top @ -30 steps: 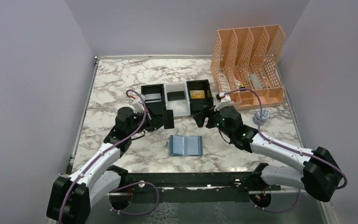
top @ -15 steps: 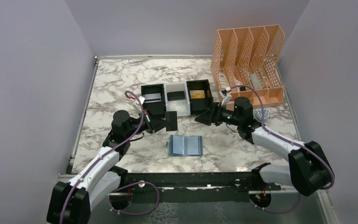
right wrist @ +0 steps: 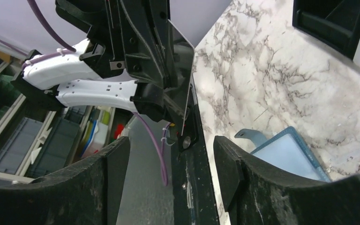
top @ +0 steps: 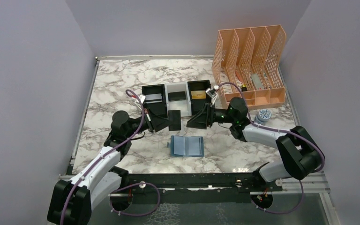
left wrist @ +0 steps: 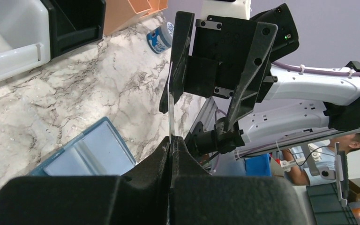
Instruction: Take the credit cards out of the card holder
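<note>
Your left gripper (left wrist: 170, 139) is pinching a dark card (top: 174, 120) and holding it up by one edge. Your right gripper (top: 191, 123) is hanging wide open, with the card close by at its 9 o'clock. The blue card holder (top: 187, 146) is lying open on the table, at 6 o'clock from the card.

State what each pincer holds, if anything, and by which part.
The left pincer grips a dark card by one edge; the right pincer is open, holding nothing.
</note>
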You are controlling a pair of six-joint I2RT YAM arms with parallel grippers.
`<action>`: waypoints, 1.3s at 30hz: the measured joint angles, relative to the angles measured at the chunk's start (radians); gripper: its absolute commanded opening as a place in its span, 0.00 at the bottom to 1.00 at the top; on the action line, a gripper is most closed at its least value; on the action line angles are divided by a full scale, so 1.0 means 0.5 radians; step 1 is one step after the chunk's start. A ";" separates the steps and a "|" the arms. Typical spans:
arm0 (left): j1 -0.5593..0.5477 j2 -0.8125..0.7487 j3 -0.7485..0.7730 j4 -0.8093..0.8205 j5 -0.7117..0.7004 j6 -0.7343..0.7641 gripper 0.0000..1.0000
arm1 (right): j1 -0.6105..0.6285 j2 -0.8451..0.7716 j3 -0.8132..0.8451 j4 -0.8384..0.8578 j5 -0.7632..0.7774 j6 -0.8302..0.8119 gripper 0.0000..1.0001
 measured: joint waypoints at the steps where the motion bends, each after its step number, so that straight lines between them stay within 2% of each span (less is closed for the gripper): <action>1: 0.000 0.000 0.000 0.014 0.002 -0.013 0.00 | 0.001 -0.008 0.010 -0.011 -0.002 -0.012 0.64; 12: -0.028 0.032 0.000 0.183 0.039 -0.137 0.00 | 0.066 0.015 0.088 -0.032 -0.007 -0.031 0.56; 21: -0.081 0.068 -0.001 0.225 0.040 -0.183 0.00 | 0.123 0.092 0.099 0.080 -0.007 0.068 0.49; 39: -0.093 0.050 -0.035 0.262 0.043 -0.221 0.00 | 0.166 0.196 0.183 0.258 -0.003 0.275 0.22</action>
